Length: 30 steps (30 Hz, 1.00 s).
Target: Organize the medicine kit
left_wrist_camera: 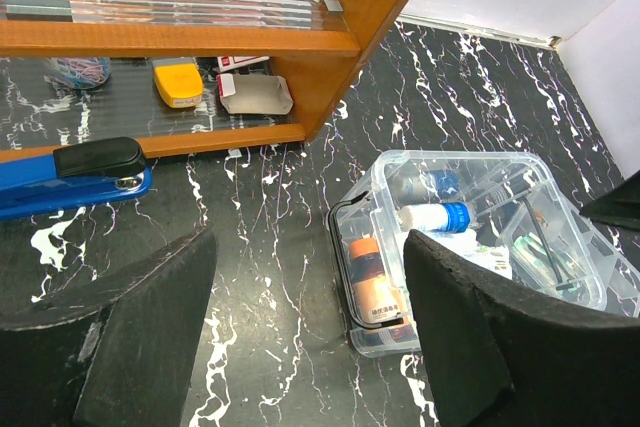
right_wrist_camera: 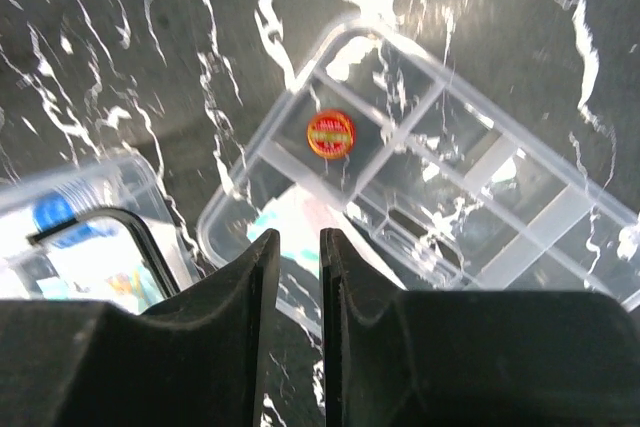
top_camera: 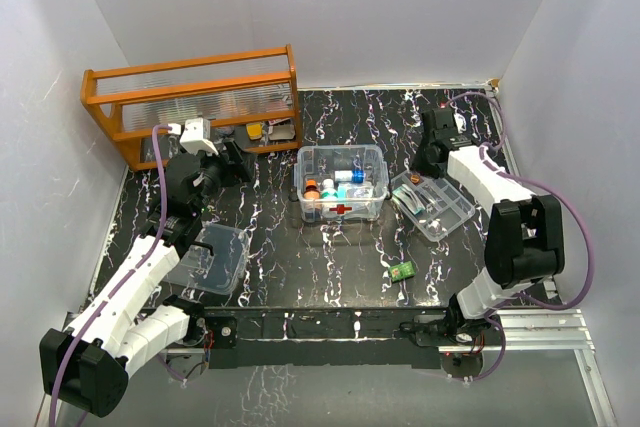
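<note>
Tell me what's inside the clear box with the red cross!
The medicine kit holds an orange-topped bottle, a blue-capped white bottle and other small items. What lies underneath them is covered, so I cannot tell.

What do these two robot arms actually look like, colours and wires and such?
The left arm and right arm are white boxy shells linked by black rounded joints. A purple cable loops along each. The left gripper and right gripper each have two matte black, wedge-shaped fingers with a rough surface. No markings are readable.
</note>
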Each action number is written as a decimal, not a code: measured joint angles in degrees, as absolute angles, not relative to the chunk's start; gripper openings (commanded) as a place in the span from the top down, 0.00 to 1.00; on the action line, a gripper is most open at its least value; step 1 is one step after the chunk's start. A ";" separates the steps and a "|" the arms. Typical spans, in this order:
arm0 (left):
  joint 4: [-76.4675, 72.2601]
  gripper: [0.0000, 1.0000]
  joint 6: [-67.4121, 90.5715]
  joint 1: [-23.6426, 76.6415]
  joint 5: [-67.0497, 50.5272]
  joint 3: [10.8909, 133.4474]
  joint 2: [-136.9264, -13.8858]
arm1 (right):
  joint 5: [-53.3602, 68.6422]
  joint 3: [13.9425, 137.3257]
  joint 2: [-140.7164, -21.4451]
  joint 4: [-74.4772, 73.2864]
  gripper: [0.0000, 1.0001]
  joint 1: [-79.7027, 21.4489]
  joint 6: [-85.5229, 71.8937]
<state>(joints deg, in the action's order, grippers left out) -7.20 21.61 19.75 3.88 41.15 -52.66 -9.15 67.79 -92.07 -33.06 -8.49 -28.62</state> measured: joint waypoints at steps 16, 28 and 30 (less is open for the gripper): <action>-7.20 0.26 21.63 19.75 3.86 41.12 -52.66 | -4.91 59.90 -93.95 -32.71 0.88 -8.51 -28.29; -7.20 0.26 21.63 19.75 3.86 41.12 -52.66 | -4.54 59.05 -95.55 -32.88 0.84 -8.64 -27.59; -7.20 0.26 21.63 19.75 3.86 41.12 -52.66 | -4.56 59.07 -95.04 -33.26 0.81 -8.67 -27.55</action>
<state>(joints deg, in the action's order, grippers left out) -7.20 21.63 19.75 3.86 41.12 -52.66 -4.56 59.07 -95.04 -33.26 -8.67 -27.55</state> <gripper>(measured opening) 0.735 0.149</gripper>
